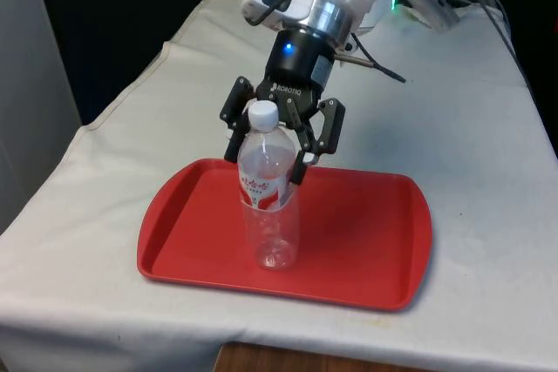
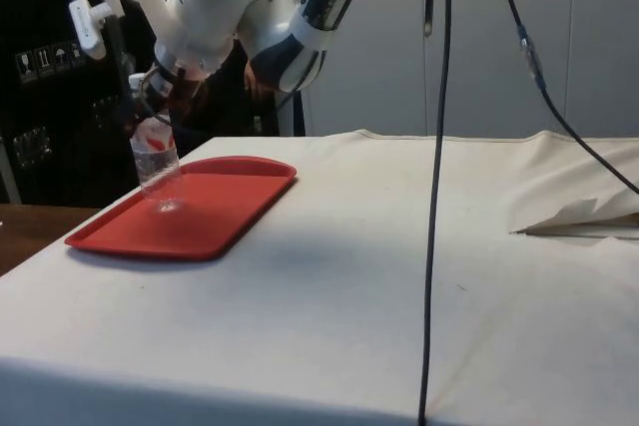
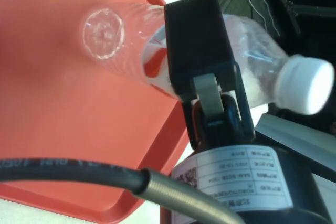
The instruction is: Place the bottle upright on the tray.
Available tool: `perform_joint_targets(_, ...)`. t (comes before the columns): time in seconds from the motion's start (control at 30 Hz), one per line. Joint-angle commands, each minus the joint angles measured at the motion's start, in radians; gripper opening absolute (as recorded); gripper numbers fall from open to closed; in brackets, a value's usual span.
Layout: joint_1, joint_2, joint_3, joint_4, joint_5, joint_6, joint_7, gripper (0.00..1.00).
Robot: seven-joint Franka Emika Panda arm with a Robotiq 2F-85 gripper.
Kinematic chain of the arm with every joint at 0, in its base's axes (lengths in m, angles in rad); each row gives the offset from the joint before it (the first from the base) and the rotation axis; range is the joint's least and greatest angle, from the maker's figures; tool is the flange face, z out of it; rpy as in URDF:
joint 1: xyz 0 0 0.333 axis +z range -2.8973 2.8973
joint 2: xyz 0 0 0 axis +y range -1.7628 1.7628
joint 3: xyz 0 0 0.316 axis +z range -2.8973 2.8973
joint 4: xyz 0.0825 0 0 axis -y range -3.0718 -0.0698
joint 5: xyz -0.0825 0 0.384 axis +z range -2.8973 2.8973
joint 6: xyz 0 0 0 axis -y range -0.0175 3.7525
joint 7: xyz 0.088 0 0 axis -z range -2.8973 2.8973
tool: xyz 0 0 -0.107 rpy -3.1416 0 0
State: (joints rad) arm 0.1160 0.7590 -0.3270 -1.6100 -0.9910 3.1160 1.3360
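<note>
One end effector [image 1: 272,147] is all I am working with, and its two fingers are open around the bottle [image 1: 268,202] at the shoulder, just under the white cap [image 1: 263,114]. In the front view the black linkages are flaring out on either side of the neck while the pads are beside the bottle near the top of the red-and-white label [image 1: 259,192].

Taking the red tray [image 1: 370,241] as my landmark: the bottle is standing upright inside its rim, in the half toward the front view's left, and its base appears to be touching the tray floor; the side view agrees, with the bottle [image 2: 155,162] vertical over the tray [image 2: 215,212]. The tray itself is sitting on the white cloth of the table [image 1: 488,145], near its front edge.

I am judging the placement nearly complete, with the bottle released and backing away as the next step. To do it well, I am planning to confirm the base is fully seated, keep the fingers fully open so neither drags the light, seemingly empty bottle sideways, then lift straight up clear of the cap before moving away.
</note>
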Motion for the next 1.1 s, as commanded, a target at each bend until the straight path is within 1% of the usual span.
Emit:
perform_joint_targets(0.0, 0.0, -0.011, 0.003, -0.009, 0.001, -0.004, -0.001, 1.0)
perform_joint_targets(0.23, 0.004, -0.037, 0.006, -0.012, 0.001, -0.022, -0.001, 1.0)
perform_joint_targets(0.27, 0.003, -0.028, 0.004, -0.001, 0.0, -0.02, 0.0, 1.0)
perform_joint_targets(0.3, 0.005, -0.041, 0.006, -0.013, 0.0, -0.024, -0.001, 1.0)
perform_joint_targets(0.4, 0.008, -0.054, 0.007, -0.019, -0.001, -0.03, -0.001, 1.0)
perform_joint_targets(0.5, 0.014, -0.075, 0.005, -0.033, -0.004, -0.034, 0.001, 1.0)
perform_joint_targets(0.53, 0.01, -0.06, 0.006, -0.018, -0.001, -0.032, 0.0, 1.0)
perform_joint_targets(0.57, 0.015, -0.08, 0.005, -0.038, -0.005, -0.034, 0.001, 1.0)
perform_joint_targets(0.63, 0.02, -0.098, 0.002, -0.053, -0.009, -0.034, 0.003, 1.0)
perform_joint_targets(0.7, 0.021, -0.103, 0.001, -0.059, -0.01, -0.034, 0.004, 1.0)
perform_joint_targets(0.73, 0.024, -0.116, 0.001, -0.071, -0.013, -0.034, 0.005, 1.0)
perform_joint_targets(0.8, 0.026, -0.128, 0.0, -0.082, -0.017, -0.034, 0.005, 1.0)
perform_joint_targets(0.83, 0.02, -0.118, 0.006, -0.074, -0.012, -0.034, 0.0, 1.0)
perform_joint_targets(0.87, 0.027, -0.135, 0.0, -0.088, -0.019, -0.034, 0.006, 1.0)
perform_joint_targets(1.07, 0.033, -0.176, -0.001, -0.126, -0.027, -0.034, 0.006, 1.0)
